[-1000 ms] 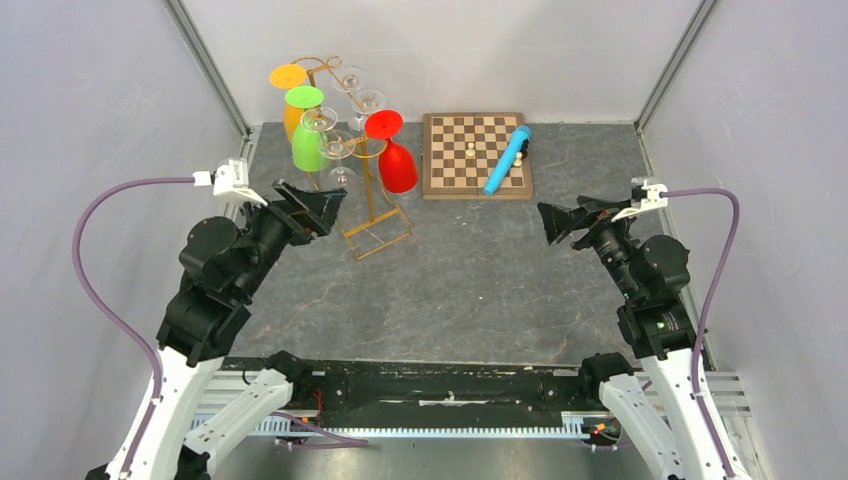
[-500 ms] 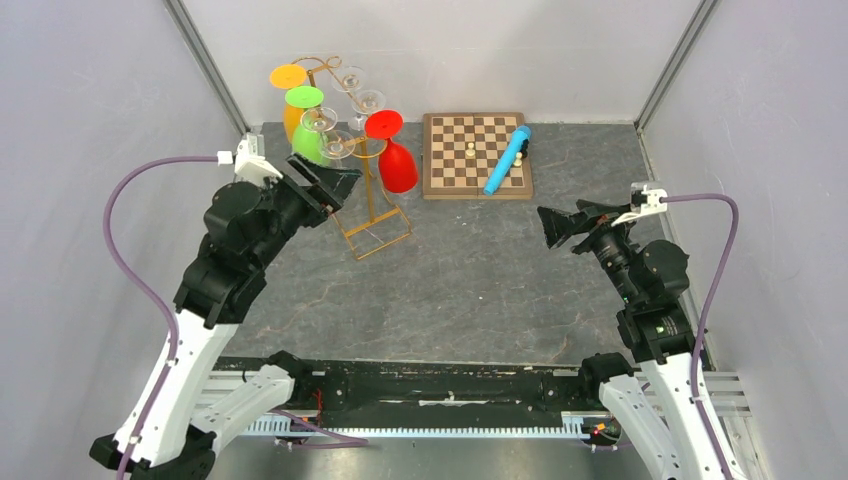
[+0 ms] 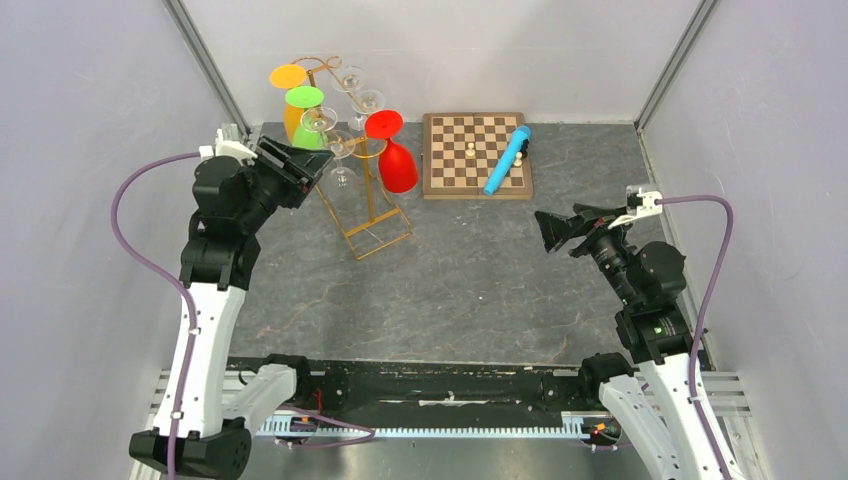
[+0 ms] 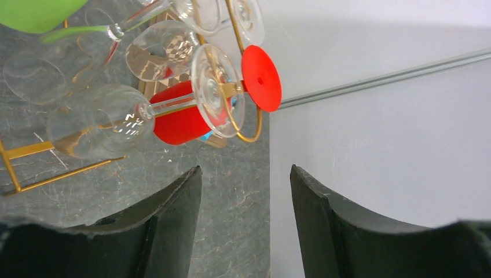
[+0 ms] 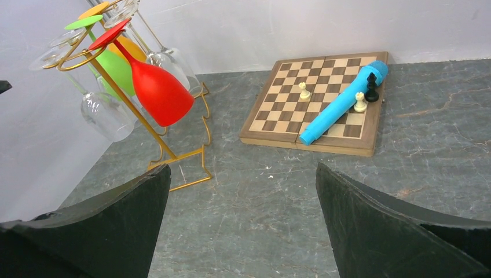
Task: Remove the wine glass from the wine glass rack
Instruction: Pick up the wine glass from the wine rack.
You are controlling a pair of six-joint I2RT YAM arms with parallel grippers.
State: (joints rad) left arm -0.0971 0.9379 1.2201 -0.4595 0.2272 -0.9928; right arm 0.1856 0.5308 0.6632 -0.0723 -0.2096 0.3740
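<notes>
The gold wire wine glass rack (image 3: 371, 190) stands at the back left, with wine glasses hanging bowl-down from its hooks: orange (image 3: 290, 77), green (image 3: 305, 145), red (image 3: 397, 165) and several clear ones. My left gripper (image 3: 318, 162) is raised beside the rack's left side, open, with nothing between its fingers. In the left wrist view, a clear wine glass (image 4: 98, 127) and the red one (image 4: 182, 119) lie just beyond the left gripper (image 4: 244, 168), apart from it. My right gripper (image 3: 545, 225) hovers open and empty at mid-right, and in its wrist view the rack (image 5: 139, 119) is far off at the left.
A wooden chessboard (image 3: 476, 155) lies at the back centre, with a blue cylinder (image 3: 507, 160) and a few chess pieces on it. Grey enclosure walls stand close behind and left of the rack. A purple cable loops off each wrist.
My left arm has dipped slightly and swung toward the back left, up to the rack, and its jaws have narrowed a little. The right arm has barely moved.
</notes>
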